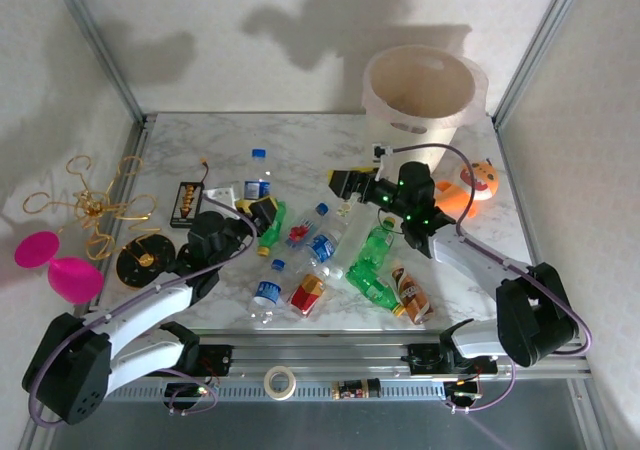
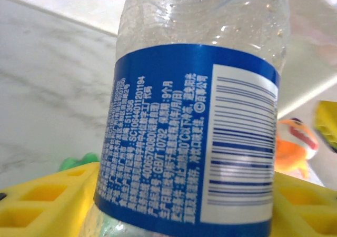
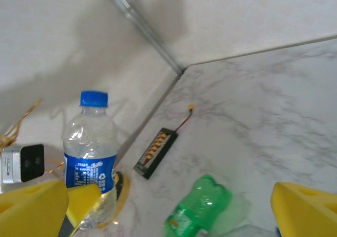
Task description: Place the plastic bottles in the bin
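held bottle (image 2: 195,142): clear plastic with a blue cap and a blue label carrying white print and a barcode. It is upright at the left-centre of the surface (image 1: 300,135), well apart from the bin. Whether its base rests on the surface cannot be told.
left fingers (image 2: 47,200): yellow, closed on the lower body of the held bottle, one on each side.
right fingers (image 3: 308,210): yellow, spread wide and holding nothing. They hover over the middle of the surface, near the foot of the bin.
bin (image 1: 455,120): large round cream-white bucket with a rolled rim. It stands upright at the far right corner of the surface, with a handle slot in its near wall.
loose bottles (image 1: 322,245): scattered on their sides across the near middle of the surface, between the two arms.
green bottles (image 1: 372,288): two lie together below the right arm, and a third lies just beside the left fingers.
brown-labelled bottle (image 1: 412,295): lies at the near right, just beside the green pair.
red-labelled bottle (image 1: 308,293): lies near the front edge, just beside a blue-labelled one.
orange toy (image 1: 470,185): sits on the surface to the right of the right arm, near the bin.
black strip (image 3: 155,151): flat with a red lead, lying on the surface at the far left.
gold wire piece (image 1: 95,205): lies off the left edge of the surface, beside two pink discs (image 1: 60,265).
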Robot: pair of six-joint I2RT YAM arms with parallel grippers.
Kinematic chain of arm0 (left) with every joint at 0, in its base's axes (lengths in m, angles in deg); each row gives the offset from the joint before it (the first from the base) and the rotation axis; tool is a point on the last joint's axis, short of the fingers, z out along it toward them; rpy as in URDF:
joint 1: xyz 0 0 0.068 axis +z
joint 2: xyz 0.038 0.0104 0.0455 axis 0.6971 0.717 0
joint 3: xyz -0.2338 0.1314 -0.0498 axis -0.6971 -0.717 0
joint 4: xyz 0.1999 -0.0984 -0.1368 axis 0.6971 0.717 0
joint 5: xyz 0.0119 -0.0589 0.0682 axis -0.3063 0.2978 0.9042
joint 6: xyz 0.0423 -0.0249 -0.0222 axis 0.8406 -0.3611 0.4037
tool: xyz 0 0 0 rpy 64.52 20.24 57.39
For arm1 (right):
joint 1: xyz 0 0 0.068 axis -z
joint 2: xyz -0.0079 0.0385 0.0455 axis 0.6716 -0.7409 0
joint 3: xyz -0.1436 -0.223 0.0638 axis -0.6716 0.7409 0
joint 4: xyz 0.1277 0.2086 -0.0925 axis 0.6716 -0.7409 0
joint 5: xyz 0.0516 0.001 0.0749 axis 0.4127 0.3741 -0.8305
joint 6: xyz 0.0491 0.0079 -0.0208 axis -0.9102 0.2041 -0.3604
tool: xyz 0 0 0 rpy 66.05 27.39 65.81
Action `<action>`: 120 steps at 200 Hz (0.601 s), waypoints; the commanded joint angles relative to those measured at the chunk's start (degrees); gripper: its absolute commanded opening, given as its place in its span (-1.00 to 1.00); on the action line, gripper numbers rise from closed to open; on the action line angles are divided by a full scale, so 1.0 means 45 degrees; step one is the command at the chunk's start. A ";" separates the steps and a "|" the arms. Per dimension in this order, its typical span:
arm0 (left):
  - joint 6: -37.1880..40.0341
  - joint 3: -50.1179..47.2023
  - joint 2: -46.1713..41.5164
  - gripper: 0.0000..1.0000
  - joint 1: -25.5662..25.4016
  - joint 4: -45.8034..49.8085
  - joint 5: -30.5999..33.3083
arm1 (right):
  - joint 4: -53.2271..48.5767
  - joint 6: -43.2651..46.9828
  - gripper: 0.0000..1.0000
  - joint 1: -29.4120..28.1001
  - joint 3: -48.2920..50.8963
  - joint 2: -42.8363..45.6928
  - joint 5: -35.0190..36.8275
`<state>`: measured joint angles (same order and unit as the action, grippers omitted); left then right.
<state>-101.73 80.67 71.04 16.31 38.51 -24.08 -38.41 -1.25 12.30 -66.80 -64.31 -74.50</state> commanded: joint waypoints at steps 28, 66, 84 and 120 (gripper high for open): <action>0.0813 0.0532 0.0492 -0.16 -0.1199 -0.1388 -0.0375 | 0.1396 -0.0141 0.95 -0.1252 -0.1001 -0.1032 -0.1378; 0.0942 0.0513 0.0649 -0.16 -0.1708 -0.1583 -0.0187 | 0.1636 -0.0045 0.94 -0.1958 -0.1553 -0.1683 -0.1585; 0.0983 0.0503 0.0746 -0.17 -0.1898 -0.1662 -0.0160 | 0.1801 -0.0184 0.92 -0.2122 -0.1746 -0.2014 -0.1731; 0.1040 0.0498 0.0966 -0.16 -0.2371 -0.1836 -0.0008 | 0.1952 -0.0353 0.82 -0.2146 -0.2061 -0.2615 -0.1941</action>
<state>-98.36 81.17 74.91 7.07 33.11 -25.09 -32.07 -2.13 3.03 -73.86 -74.45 -81.52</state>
